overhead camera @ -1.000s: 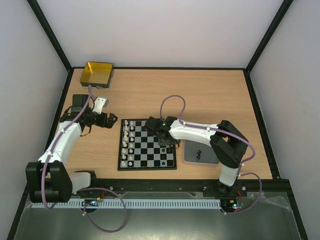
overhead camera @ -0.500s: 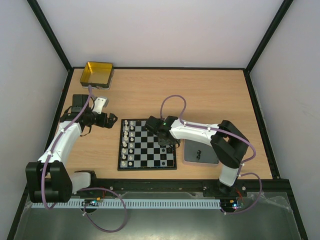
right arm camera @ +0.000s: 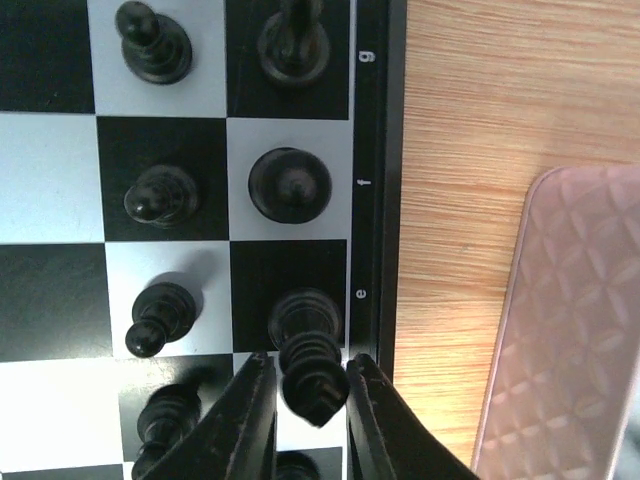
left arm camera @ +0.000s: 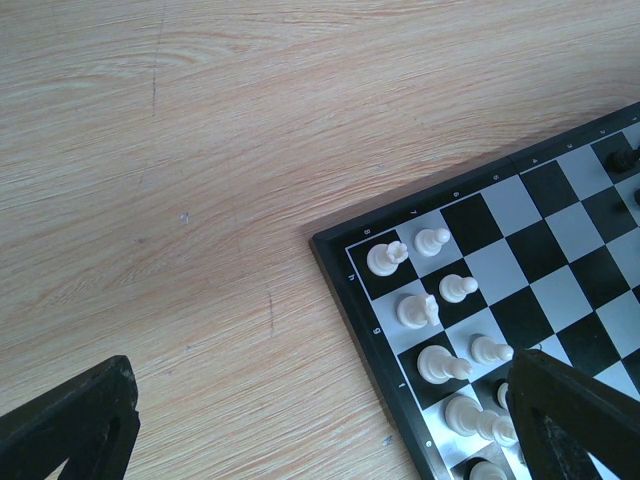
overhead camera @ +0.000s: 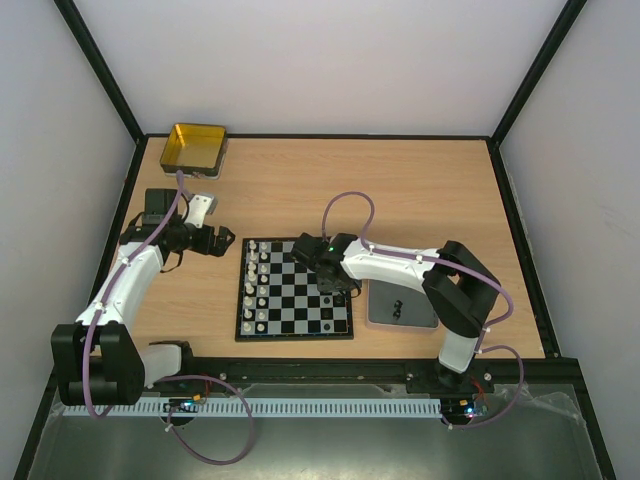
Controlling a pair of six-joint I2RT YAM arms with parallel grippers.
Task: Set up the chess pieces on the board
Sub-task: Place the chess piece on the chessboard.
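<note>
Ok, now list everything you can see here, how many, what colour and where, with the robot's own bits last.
table: one, light wood, under everything.
chessboard: one, black and white with a black rim, between the two arms.
white chess pieces: two rows, exact count unclear, along the board's left side.
black chess pieces: at least six standing, along the board's right side.
black piece: one, between the right gripper's fingers at the board's right edge.
gold tin: one, open, far left corner.
grey tray: one, right of the board.
left gripper: open, over bare table left of the board.
right gripper: part open around the black piece.
</note>
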